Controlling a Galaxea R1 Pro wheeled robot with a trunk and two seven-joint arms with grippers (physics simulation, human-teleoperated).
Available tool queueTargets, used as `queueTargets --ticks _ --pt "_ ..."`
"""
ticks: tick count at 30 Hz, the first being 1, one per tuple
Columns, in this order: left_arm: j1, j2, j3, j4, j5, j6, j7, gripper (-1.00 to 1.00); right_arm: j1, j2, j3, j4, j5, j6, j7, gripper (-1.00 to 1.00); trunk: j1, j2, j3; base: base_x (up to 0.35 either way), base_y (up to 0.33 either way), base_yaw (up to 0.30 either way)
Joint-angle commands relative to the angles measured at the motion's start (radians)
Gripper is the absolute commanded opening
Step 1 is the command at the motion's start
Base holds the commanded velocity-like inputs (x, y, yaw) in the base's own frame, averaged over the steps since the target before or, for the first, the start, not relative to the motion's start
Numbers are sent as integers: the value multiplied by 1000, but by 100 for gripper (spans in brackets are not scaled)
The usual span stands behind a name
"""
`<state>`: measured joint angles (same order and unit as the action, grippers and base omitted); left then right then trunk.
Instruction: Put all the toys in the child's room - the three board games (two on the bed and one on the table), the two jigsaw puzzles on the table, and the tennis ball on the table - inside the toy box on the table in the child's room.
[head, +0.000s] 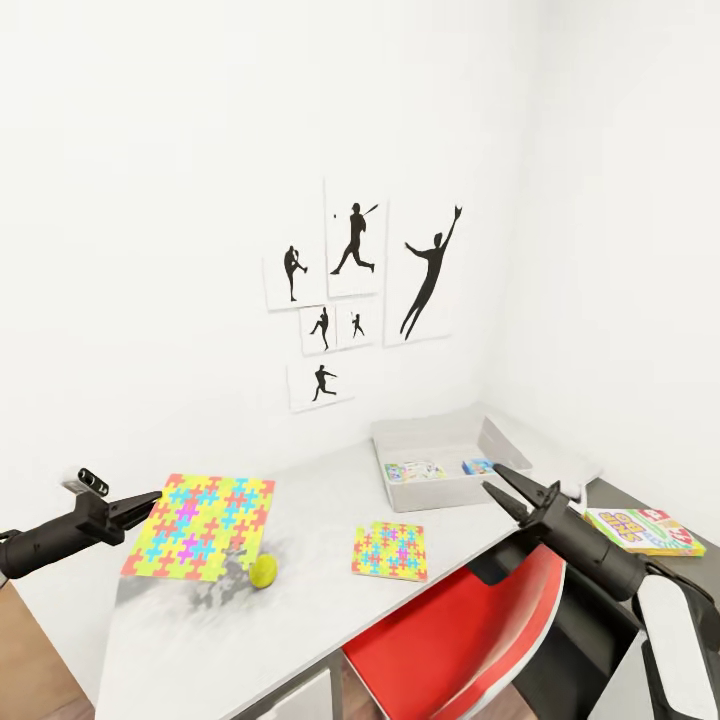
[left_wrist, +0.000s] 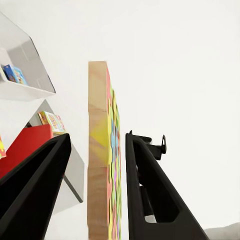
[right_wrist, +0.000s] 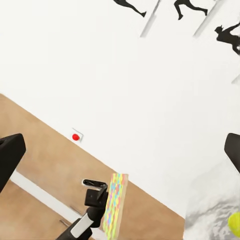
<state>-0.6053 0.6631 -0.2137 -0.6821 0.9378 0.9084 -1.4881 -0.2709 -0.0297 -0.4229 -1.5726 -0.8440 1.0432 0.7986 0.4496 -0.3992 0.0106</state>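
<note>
Desk surface comes first: the long pale grey table top runs along the white wall into the corner, below a group of black sportsman silhouette prints. A red chair stands pushed against the desk's near edge. The shallow grey toy box with flared sides sits on the table toward the corner; two small printed game boxes lie inside it, a pale one and a blue one. The larger multicoloured jigsaw puzzle square is lifted off the table and tilted, its edge held by the left gripper; the left wrist view shows the same puzzle edge-on between the two black fingers, which stand on either side of the board, closed onto it. The right gripper hovers just beside the toy box's near wall, its jaws spread wide and holding nothing. A green-and-red board game with yellow letters lies on the lower dark section at the right, well apart from the toy box. The smaller jigsaw puzzle square lies flat on the table near its front edge. The small yellow-green tennis ball rests on the table just below the lifted puzzle.
</note>
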Motion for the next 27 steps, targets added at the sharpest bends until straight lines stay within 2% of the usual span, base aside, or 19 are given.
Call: queueTargets --ticks 1,7,27 --pt "-1 1 -6 1 4 9 -4 -100 -1 -1 -4 0 5 4 8 100 0 -1 0 0 -62 0" --pt "-1 1 -6 1 4 9 -4 -100 -1 -2 -19 2 4 4 22 100 0 -1 0 0 -225 0" --pt "-1 1 -6 1 4 9 -4 -100 -1 13 -14 8 14 -15 34 100 0 -1 0 0 -289 0"
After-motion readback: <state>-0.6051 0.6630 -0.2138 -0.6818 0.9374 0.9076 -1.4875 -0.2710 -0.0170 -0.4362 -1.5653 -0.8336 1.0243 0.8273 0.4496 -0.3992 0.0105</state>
